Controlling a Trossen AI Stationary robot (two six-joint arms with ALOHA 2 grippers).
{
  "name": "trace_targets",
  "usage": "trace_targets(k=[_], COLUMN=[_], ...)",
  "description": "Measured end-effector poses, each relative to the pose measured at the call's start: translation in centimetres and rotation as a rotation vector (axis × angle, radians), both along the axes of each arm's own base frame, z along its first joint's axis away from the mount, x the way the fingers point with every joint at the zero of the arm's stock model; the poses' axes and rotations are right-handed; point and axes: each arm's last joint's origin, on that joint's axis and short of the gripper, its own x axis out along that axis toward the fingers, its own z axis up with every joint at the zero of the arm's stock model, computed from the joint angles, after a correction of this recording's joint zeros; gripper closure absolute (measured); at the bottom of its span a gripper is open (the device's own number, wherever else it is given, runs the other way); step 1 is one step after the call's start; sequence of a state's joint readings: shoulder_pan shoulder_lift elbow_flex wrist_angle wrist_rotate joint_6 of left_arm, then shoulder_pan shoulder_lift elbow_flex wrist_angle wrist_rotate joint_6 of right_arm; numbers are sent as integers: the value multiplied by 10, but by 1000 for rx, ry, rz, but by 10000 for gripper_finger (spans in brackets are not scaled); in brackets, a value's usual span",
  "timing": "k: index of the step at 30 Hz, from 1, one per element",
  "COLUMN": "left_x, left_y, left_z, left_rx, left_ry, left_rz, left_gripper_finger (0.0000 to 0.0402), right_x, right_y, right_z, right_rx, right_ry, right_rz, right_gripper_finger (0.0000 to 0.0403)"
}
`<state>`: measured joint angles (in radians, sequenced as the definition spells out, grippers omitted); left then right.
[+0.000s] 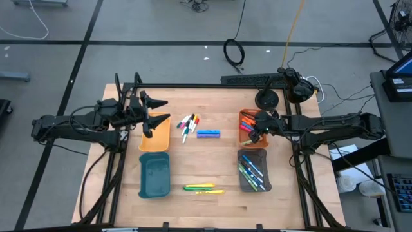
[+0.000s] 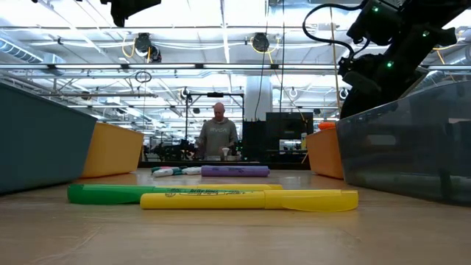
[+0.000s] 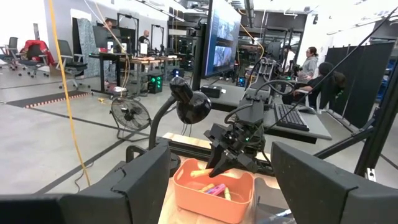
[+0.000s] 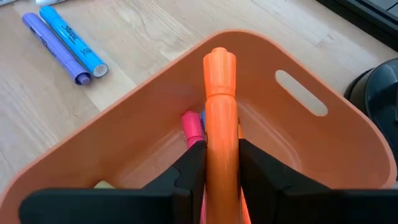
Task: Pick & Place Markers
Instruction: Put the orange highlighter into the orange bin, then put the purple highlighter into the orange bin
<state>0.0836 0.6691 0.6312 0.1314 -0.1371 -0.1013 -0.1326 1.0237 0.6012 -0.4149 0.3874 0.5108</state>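
Orange highlighter (image 4: 221, 118) sits clamped mid-barrel between my right gripper (image 4: 221, 165) fingers, over the orange tray (image 4: 124, 134) that already holds a pink marker (image 4: 192, 127). Judged light, rigid, smooth plastic; likely to slip, so grip at mid-barrel. Left gripper (image 1: 156, 115) waits with jaws spread wide above the yellow tray (image 1: 155, 143).

The wooden table (image 1: 212, 206) carries four trays (image 1: 154, 174), loose markers (image 1: 188, 125), and apparently two highlighters (image 1: 208, 134) mid-table.
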Motion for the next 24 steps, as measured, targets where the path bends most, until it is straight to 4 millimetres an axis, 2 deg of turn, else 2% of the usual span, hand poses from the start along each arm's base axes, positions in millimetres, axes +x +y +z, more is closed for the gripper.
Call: trace_targets(k=[24], left_x=[0], left_y=[0], left_z=[0], left_rx=[0], left_ry=[0], left_rz=[0], left_gripper_finger=[119], right_x=[3], right_y=[0], right_z=[3], right_rx=[-20], right_ry=[-31], right_rz=[19], right_gripper_finger=[296])
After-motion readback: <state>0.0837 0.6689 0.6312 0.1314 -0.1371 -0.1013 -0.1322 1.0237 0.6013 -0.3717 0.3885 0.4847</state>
